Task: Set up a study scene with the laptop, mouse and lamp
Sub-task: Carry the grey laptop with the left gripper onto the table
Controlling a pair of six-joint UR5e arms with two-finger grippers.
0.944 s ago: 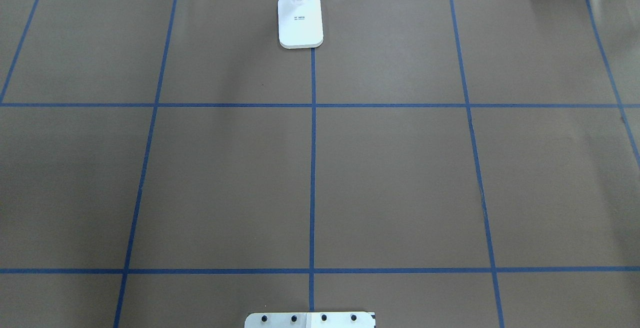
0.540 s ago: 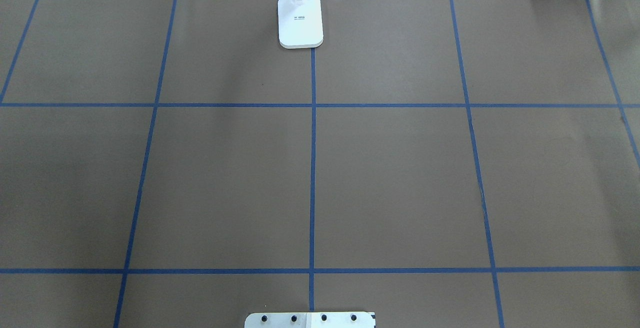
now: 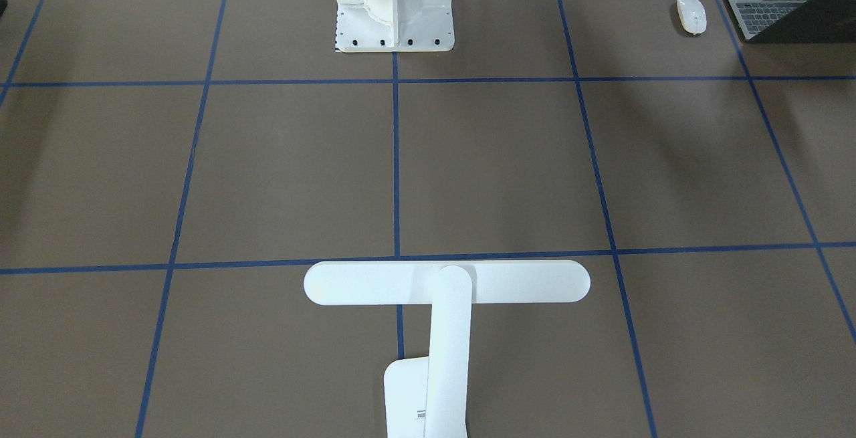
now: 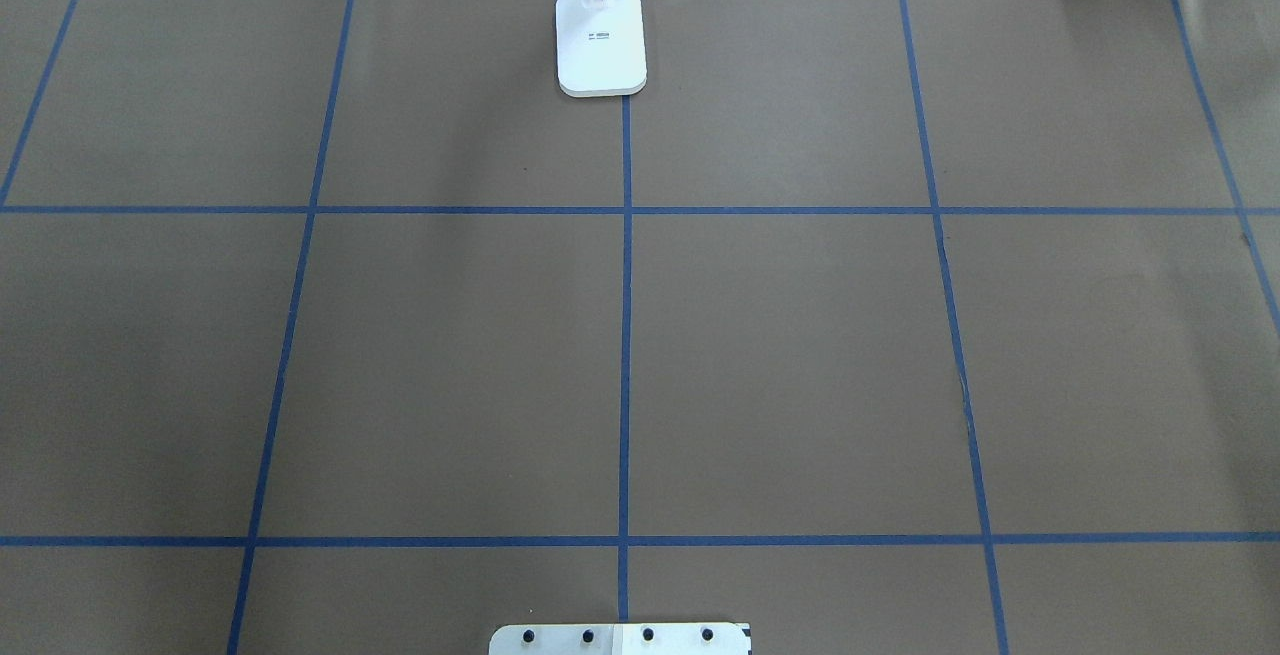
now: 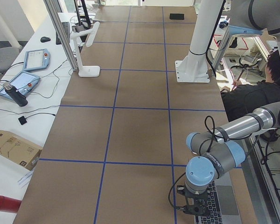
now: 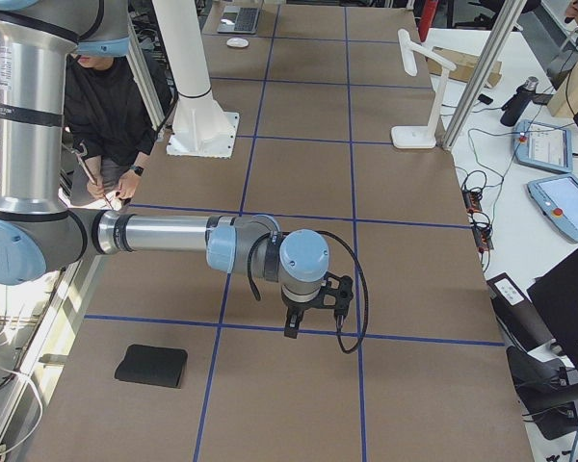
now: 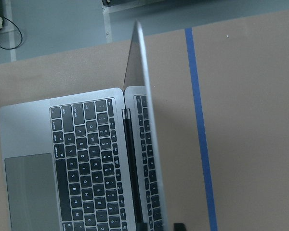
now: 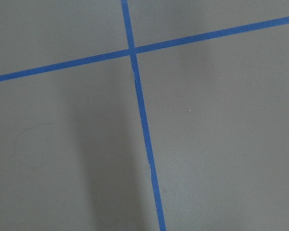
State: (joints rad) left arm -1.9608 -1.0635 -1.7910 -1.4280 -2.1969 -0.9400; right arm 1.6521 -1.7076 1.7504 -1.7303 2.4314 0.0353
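Observation:
The lamp (image 3: 447, 282) stands at the table's far middle edge, its white base (image 4: 601, 40) on the blue centre line. The grey laptop (image 7: 72, 159) lies open at the robot's left near corner, keyboard up and screen seen edge-on. The white mouse (image 3: 691, 15) lies just beside the laptop (image 3: 769, 3). My left gripper (image 5: 192, 211) hangs over the laptop (image 5: 226, 200); I cannot tell whether it is open or shut. My right gripper (image 6: 314, 329) points down over bare brown paper near a tape crossing (image 8: 131, 49); it is wide open.
The white robot pedestal (image 3: 394, 3) is bolted at the near middle. A black square pad (image 6: 151, 366) lies at the robot's right end of the table. A person (image 6: 106, 106) sits beside the table behind the pedestal. Tablets and cables (image 5: 23, 79) lie beyond the far edge.

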